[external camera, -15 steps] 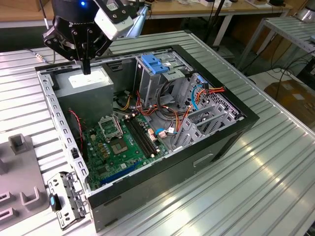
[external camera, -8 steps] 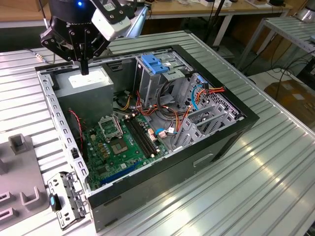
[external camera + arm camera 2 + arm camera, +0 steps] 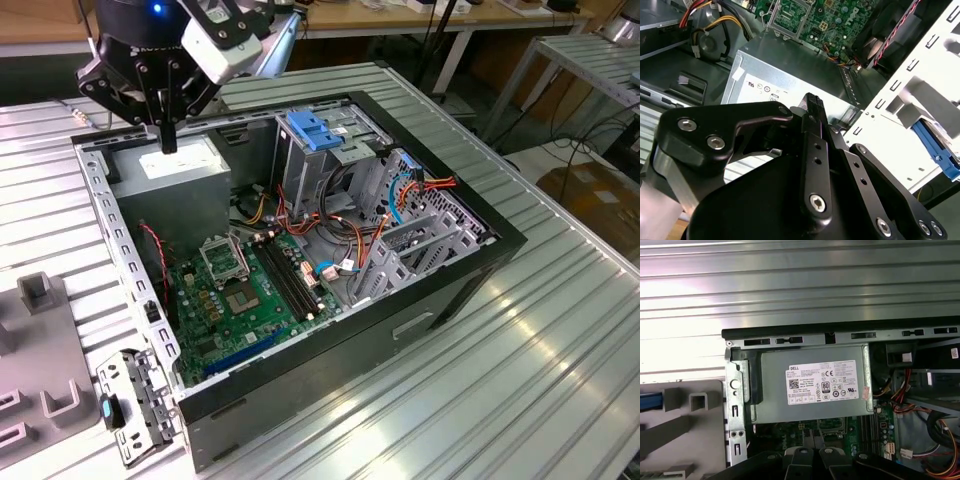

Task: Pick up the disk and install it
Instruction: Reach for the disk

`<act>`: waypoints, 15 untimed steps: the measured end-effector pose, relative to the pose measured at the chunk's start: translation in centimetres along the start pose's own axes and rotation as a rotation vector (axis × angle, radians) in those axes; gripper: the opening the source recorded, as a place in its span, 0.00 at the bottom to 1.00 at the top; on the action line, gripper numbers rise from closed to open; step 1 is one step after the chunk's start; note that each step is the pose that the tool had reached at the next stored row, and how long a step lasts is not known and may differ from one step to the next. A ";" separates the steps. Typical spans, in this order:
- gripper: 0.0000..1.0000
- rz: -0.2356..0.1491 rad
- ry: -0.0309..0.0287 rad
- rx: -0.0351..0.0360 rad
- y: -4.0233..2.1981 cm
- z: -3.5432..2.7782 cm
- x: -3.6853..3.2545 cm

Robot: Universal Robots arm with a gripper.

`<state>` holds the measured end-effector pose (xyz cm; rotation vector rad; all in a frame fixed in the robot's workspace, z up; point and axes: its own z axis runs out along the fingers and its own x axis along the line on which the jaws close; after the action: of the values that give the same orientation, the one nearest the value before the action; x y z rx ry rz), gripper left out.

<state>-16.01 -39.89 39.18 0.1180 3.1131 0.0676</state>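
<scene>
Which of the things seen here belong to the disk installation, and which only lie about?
For the job: gripper, shut and empty, above the power supply; drive cage with blue bracket; a blue rail on the grey holder, perhaps the disk's.

Just lying about: power supply, motherboard, cables, metal plate.

A ribbed metal table (image 3: 540, 330) gleams under bright light, wood-topped, white-legged benches (image 3: 390, 18) stand behind, and what may be a cardboard box (image 3: 590, 195) lies on the floor (image 3: 535, 155)
</scene>
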 end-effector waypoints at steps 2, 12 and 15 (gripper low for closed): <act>0.11 0.000 0.0001 0.0000 -0.01 0.01 0.09; 0.11 0.000 0.0010 0.0001 -0.04 0.06 0.52; 0.11 0.000 0.0014 0.0001 -0.05 0.08 0.64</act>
<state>-16.65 -39.89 39.08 0.1182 3.1145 0.0676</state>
